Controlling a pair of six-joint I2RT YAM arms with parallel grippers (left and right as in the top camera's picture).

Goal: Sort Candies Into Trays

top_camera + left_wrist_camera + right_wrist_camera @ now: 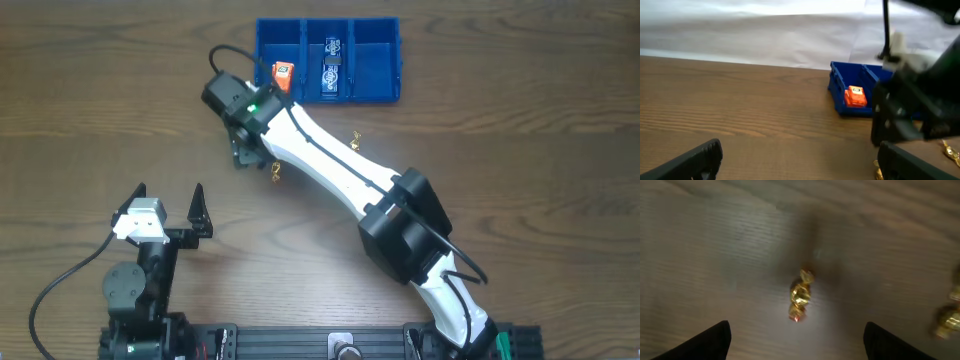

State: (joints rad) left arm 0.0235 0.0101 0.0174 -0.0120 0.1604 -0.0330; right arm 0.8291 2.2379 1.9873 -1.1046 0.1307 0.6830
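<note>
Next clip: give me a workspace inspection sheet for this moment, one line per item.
Surface: wooden table.
Job's things: blue tray; orange candy in its end compartment, dark-wrapped candy in the middle; gold candy and second gold candy loose on the table.
Clutter: nothing seen.
Grippers: right gripper open above the gold candy; left gripper open, empty.
Cables: black cable by the left base.
Surroundings: white backdrop behind the table.

Print on orange candy illegible.
</note>
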